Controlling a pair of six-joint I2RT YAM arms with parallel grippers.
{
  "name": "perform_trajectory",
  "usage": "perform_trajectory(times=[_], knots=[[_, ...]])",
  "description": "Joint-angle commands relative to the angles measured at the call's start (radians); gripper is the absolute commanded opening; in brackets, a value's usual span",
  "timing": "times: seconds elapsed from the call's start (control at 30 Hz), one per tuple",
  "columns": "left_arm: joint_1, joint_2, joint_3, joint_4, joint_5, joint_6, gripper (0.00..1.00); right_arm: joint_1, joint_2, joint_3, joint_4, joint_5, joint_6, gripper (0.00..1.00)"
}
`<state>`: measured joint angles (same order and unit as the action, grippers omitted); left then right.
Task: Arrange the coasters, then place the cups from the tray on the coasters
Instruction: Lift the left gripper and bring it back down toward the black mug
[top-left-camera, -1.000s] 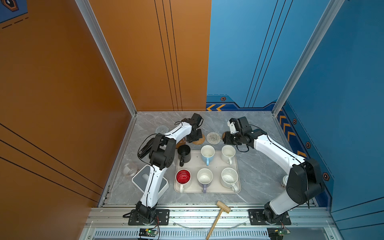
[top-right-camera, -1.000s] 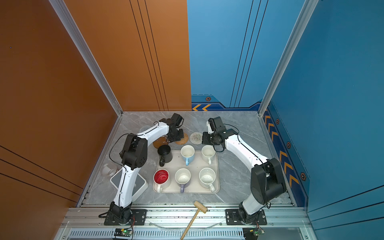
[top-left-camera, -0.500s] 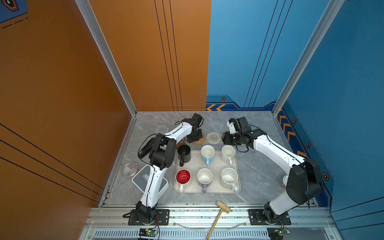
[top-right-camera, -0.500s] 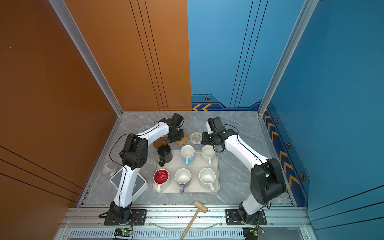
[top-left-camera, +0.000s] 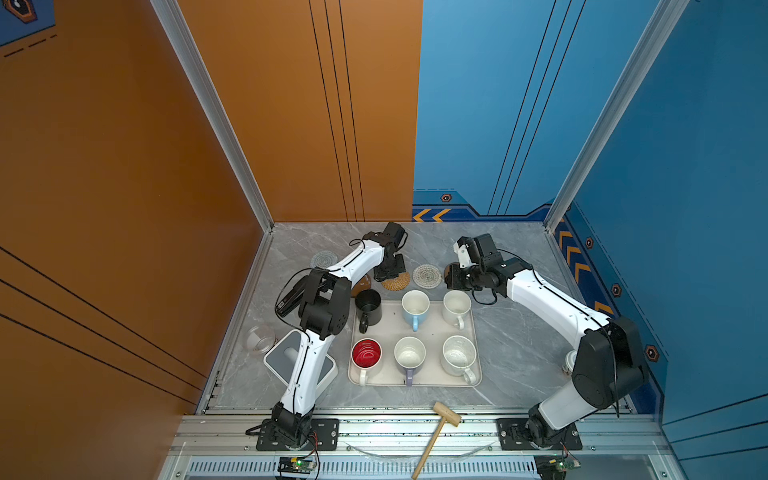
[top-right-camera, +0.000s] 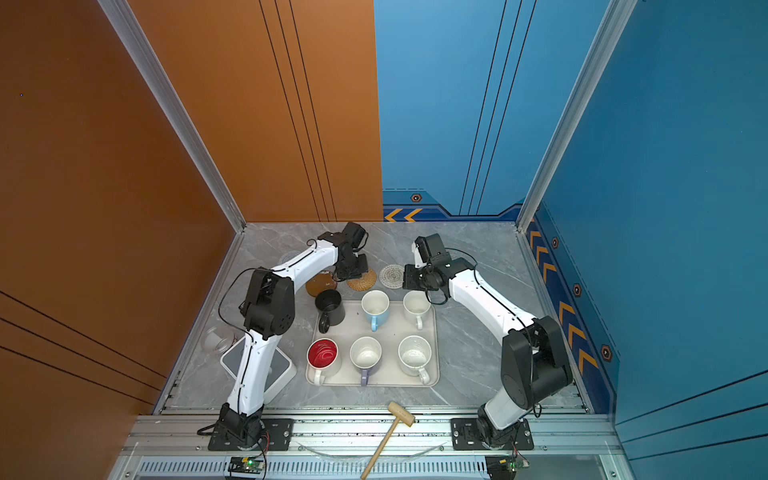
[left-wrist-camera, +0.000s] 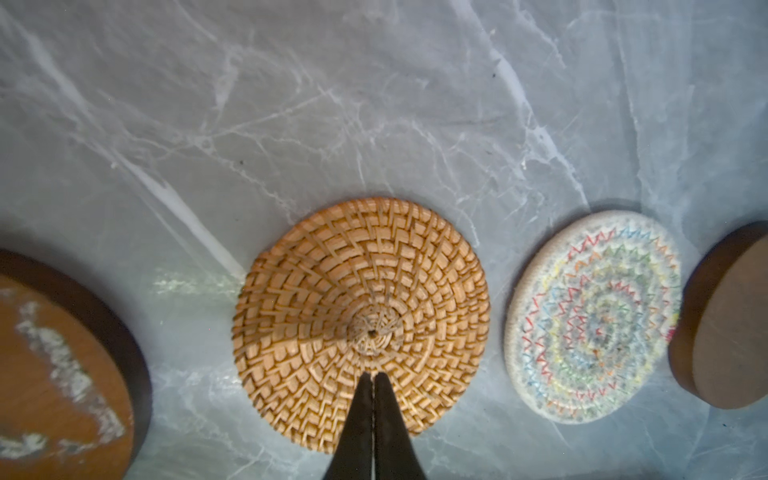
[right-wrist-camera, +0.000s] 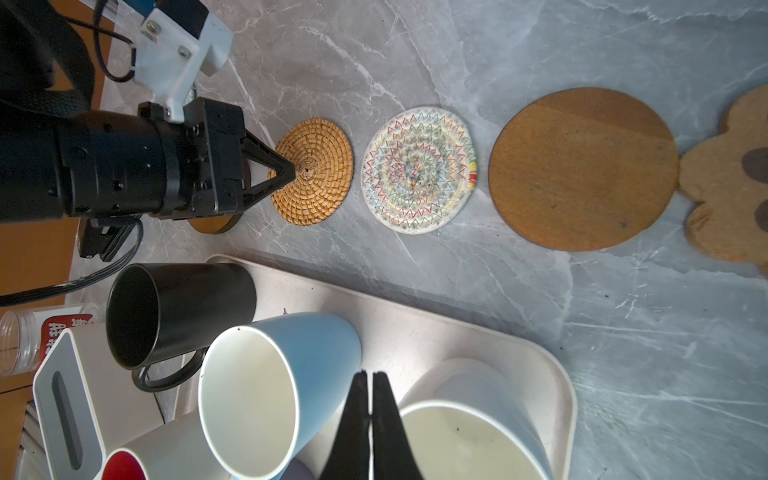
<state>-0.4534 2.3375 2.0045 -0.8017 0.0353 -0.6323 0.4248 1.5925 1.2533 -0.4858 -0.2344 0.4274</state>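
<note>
Left gripper (left-wrist-camera: 374, 375), pinched shut and empty, holds its tips just above the rattan coaster (left-wrist-camera: 361, 282). It should nudge gently, staying clear of the spiral coaster (top-left-camera: 427, 275) at three o'clock in a top view. Right gripper (right-wrist-camera: 369, 376) is also closed and empty.

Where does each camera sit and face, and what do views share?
Both top views: high in front, looking down at the tray; left arm and right arm show whole.
Left wrist: on the left arm, looking down at the rattan coaster past its shut jaws.
Right wrist: on the right arm, facing the left arm's jaws over the light blue mug; own shut jaws show.
Shared: both wrist views show the rattan coaster.
</note>
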Motion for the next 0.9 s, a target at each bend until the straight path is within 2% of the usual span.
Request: perform_trajectory(times=[0.0, 0.17, 0.5, 0.63, 0.87], knots=[[0.009, -0.049, -0.004, -0.030, -0.043, 0.016, 0.06, 0.005, -0.025, 0.000, -0.002, 0.003, 0.008, 0.00], [0.043, -0.199, -0.117, -0.029, -0.095, 0.022, 0.05, 0.005, -0.019, 0.001, -0.001, -0.003, 0.007, 0.00], [0.110, -0.546, -0.477, -0.031, -0.201, 0.024, 0.07, 0.016, 0.022, 0.004, 0.027, -0.031, 0.014, 0.00], [0.132, -0.624, -0.598, -0.029, -0.227, 0.002, 0.08, 0.028, 0.039, 0.015, 0.030, -0.034, 0.014, 0.00], [0.173, -0.702, -0.725, -0.021, -0.252, -0.021, 0.08, 0.034, 0.053, 0.026, 0.032, -0.037, 0.014, 0.00]])
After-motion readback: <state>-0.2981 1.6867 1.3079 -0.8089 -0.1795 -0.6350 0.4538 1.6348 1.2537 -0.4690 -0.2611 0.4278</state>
